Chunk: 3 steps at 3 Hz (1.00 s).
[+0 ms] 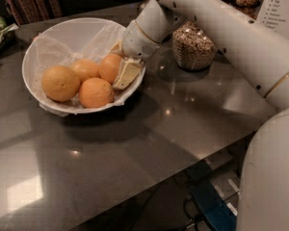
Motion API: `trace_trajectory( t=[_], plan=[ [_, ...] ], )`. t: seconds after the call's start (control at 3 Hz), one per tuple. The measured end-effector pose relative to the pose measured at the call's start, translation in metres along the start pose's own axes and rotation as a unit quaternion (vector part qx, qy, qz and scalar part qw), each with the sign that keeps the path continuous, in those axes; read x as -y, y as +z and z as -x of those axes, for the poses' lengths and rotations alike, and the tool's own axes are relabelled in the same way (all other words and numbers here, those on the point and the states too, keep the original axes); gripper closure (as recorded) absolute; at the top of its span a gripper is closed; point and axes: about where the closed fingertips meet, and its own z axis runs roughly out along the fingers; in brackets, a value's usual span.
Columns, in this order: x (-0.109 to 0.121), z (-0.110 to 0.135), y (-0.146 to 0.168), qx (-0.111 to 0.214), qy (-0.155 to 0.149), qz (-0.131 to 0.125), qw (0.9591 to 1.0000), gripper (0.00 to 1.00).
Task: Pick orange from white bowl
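Dark, glossy grey tabletop (149,143) fills the view, a glass jar of brown grain (192,47) standing at its far side; left of the jar sits the wide, shallow white bowl (25,64) lined with thin crinkled white paper. The deep reddish-orange, slightly oval orange (110,67) lies at the bowl's right edge, its long axis running roughly near to far; a smaller, paler orange (84,69) lies just left of it, a round orange (95,93) in front, and a larger, yellower orange (60,83) furthest left. The robot's white arm (221,28) reaches in from the right and dips its cream-tipped gripper (121,61) over the rim; the gripper sits around the reddish orange. Whether it is spread or already pinching the fruit cannot be told. The orange lies between the gripper's fingers, so the grasp probably turns on squeezing across the short width.
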Motion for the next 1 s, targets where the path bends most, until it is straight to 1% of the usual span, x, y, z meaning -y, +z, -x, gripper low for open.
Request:
trace_trajectory(
  t=[0.33, 0.67, 1.0],
  plan=[
    [0.005, 0.017, -0.023, -0.016, -0.024, -0.018, 0.9994, 1.00],
    [0.012, 0.044, -0.058, -0.044, -0.061, -0.045, 0.9961, 1.00],
    [0.013, 0.072, -0.085, -0.051, -0.100, -0.065, 0.9916, 1.00]
  ],
)
